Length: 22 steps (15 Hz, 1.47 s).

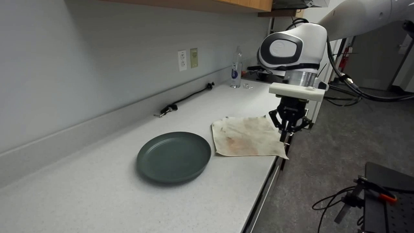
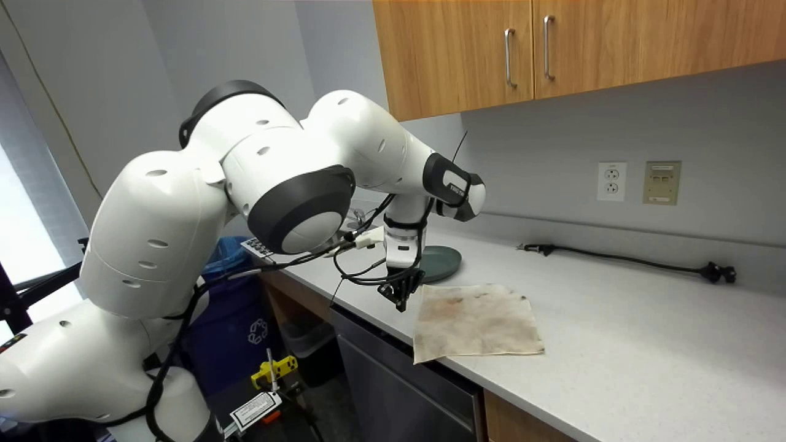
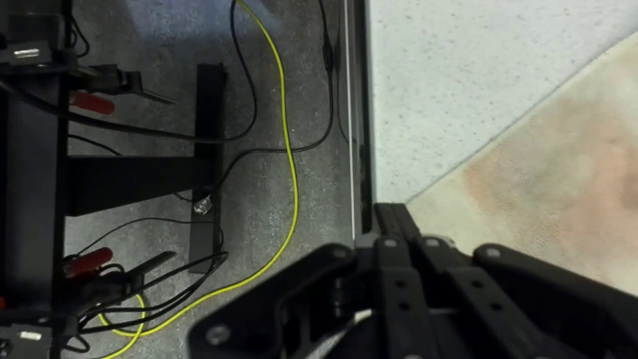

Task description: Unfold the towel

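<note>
Wrist view, floor (image 3: 309, 99): grey, at the left, crossed by a yellow cable (image 3: 295, 187).
Arm (image 2: 166, 239): white, filling the left of an exterior view and bent over toward the counter (image 2: 645, 344).
Blue bin (image 2: 230, 344): partly behind the arm, a recycling sign (image 2: 258, 330) on its side, a blue liner (image 2: 227, 253) showing at its top; contents hidden.
Dark bin (image 2: 313, 353): to the right of it, lower than the counter; too dim to tell what it holds.
Gripper (image 3: 394, 215): above the counter's front edge, fingers together, side by side; in an exterior view a gap shows between their tips and the towel (image 2: 485, 325).
Plate (image 1: 174, 157): round, dark green, with a raised rim, flat on the counter just beside the towel.
Towel: cream with brownish smudges, lying flat on the counter at its front edge.
Towel corner: one points outward past that edge; the sides run aslant to it.
Towel long axis: the sides look close in length, so I cannot tell it.
Counter: white, finely speckled, running along a grey wall (image 2: 737, 141).
Cabinets (image 2: 583, 43): wooden, hung above the counter.
Black cord (image 2: 626, 258): along the back of the counter.
Clear bottle (image 1: 236, 69): in an exterior view, upright on the counter near the wall; contents I cannot tell.
</note>
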Each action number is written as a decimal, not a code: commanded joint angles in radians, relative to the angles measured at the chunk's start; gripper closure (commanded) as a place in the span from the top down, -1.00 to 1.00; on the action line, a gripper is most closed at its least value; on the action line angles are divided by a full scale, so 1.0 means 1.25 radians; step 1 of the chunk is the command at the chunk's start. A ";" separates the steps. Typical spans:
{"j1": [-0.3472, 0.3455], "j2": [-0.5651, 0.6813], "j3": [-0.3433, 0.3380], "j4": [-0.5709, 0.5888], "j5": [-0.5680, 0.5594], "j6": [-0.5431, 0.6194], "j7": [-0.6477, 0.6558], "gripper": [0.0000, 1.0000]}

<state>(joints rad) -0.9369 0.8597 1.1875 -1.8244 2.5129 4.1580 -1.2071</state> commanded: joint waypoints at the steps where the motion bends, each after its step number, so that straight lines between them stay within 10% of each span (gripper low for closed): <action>1: -0.018 0.000 0.014 -0.025 0.000 0.000 -0.011 -0.82; 4: -0.049 0.001 0.045 -0.069 0.000 0.000 -0.019 -0.44; 9: -0.050 0.001 0.047 -0.074 0.000 0.000 -0.019 -0.44; 10: -0.050 0.001 0.047 -0.074 0.000 0.000 -0.019 0.06; 11: -0.045 -0.013 0.036 -0.068 0.000 -0.016 0.013 -0.81; 22: -0.015 -0.145 -0.025 -0.028 -0.001 -0.172 0.397 -1.00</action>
<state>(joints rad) -0.9674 0.7747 1.1845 -1.8505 2.5062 3.9982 -0.8300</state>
